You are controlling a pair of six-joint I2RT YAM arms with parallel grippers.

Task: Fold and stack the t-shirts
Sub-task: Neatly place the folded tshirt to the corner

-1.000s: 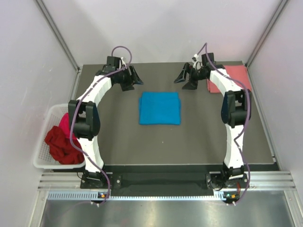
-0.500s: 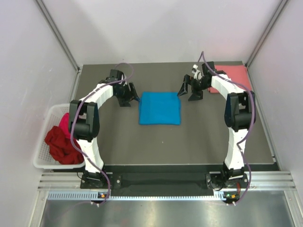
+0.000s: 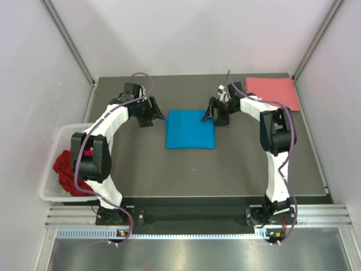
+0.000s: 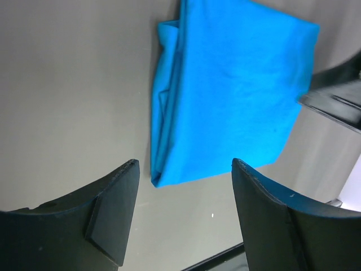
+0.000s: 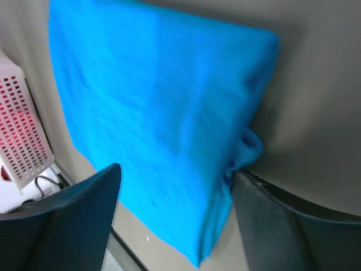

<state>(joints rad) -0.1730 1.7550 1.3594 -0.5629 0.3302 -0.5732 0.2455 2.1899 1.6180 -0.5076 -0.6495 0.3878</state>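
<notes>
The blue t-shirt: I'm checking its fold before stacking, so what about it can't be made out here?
- Top view: the right gripper covers the far right corner of the blue t-shirt; whether they touch is unclear.
- Left wrist view: one edge of the shirt runs off the top of the frame.
- Right wrist view: blur hides the layers along the folded edge.

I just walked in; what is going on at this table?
The left gripper and the right gripper, both open, are at the far corners of the folded blue t-shirt in the middle of the table. A folded salmon pink t-shirt lies at the far right corner, and a dark red t-shirt sits in the white basket.
</notes>
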